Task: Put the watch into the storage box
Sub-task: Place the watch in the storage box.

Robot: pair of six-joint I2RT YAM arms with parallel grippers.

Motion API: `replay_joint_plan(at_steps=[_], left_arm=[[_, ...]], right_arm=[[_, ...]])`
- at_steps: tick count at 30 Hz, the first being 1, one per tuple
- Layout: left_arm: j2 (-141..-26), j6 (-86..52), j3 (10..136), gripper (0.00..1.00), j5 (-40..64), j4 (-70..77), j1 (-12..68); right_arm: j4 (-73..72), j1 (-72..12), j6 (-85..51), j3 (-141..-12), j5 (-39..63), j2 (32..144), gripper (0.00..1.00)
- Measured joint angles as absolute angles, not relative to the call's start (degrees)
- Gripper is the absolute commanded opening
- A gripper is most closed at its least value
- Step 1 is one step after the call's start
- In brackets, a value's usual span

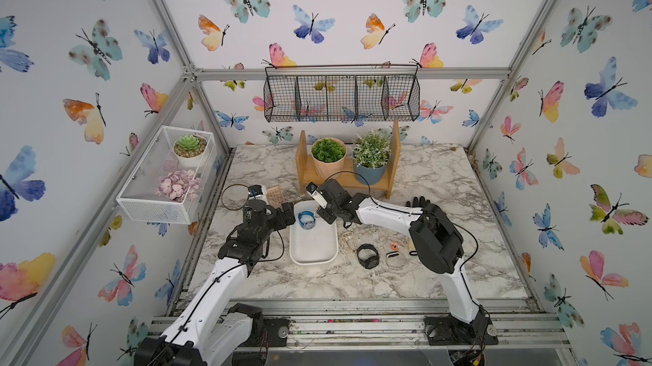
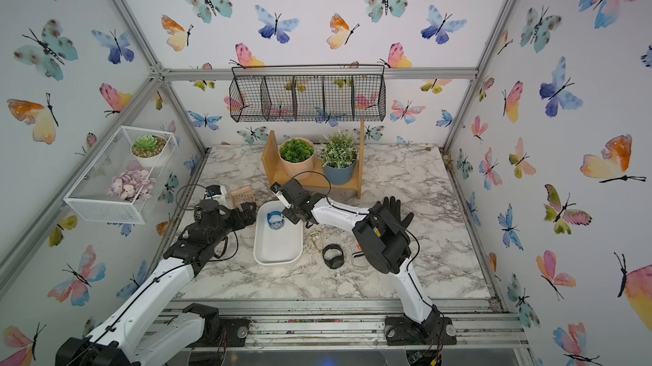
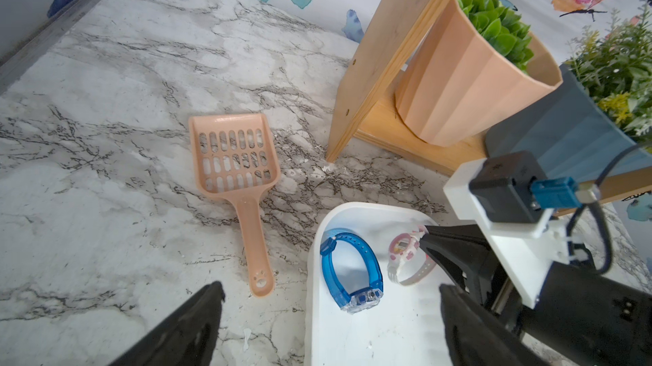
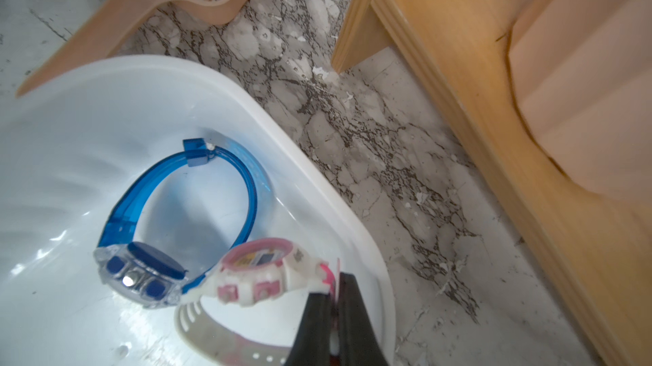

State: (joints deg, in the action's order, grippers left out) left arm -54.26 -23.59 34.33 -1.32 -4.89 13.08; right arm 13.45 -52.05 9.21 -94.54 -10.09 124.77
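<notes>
- Nearest the robot's base, a small all-black wristwatch with a looped strap (image 1: 367, 256) lies on the grey-veined marble tabletop (image 1: 423, 276), just beside the box on the right arm's side and outside it. It is not yet stored.
- The shallow white plastic storage box with rounded corners (image 1: 312, 261) sits between the two arms.
- The left gripper (image 1: 289, 213) hovers at the box's edge with its jaws spread wide and nothing between them.
- The right gripper (image 4: 335, 286) is clamped on the strap of a pink-and-white plastic watch (image 4: 261, 272), holding it inside the box's far end, close to the wall.
- A translucent blue watch (image 4: 141, 272) rests on the box floor beside it. Whether the two touch I cannot tell.
- To do this step well, I would release low, then lift straight up so the strap does not snag on a fingertip, and keep clear of the rim.
- Beyond the box lie a peach slotted plastic scoop (image 3: 233, 156) and a wooden plant shelf (image 3: 381, 64).
</notes>
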Motion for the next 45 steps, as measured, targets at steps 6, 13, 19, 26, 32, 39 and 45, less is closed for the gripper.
replay_joint_plan(at_steps=[6,13,19,26,32,39,45], left_arm=[[-54.3,-23.6,34.1,0.99,-0.8,-4.9,13.1],[-54.3,-23.6,34.1,0.98,-0.1,-4.8,13.1],[-54.3,-23.6,34.1,0.99,0.2,-4.8,13.1],[-54.3,-23.4,34.1,0.99,0.8,-4.8,13.1],[-54.4,-22.2,34.1,0.99,1.6,-4.5,14.7],[-56.6,-19.6,34.2,0.98,3.6,-3.0,20.5],[-58.5,-16.6,35.1,0.98,5.4,-1.3,25.9]], right_arm=[[14.4,-52.1,10.4,-94.9,-10.7,125.6,0.12],[14.5,-52.2,10.9,-95.4,-10.9,126.3,0.25],[14.3,-52.2,11.0,-95.4,-11.1,126.3,0.31],[12.9,-52.2,10.2,-93.0,-11.2,123.7,0.32],[10.7,-52.2,7.8,-86.0,-11.2,113.4,0.36],[7.9,-50.5,3.8,-75.9,-11.1,101.2,0.4],[8.4,-45.5,0.6,-66.8,-11.1,95.3,0.42]])
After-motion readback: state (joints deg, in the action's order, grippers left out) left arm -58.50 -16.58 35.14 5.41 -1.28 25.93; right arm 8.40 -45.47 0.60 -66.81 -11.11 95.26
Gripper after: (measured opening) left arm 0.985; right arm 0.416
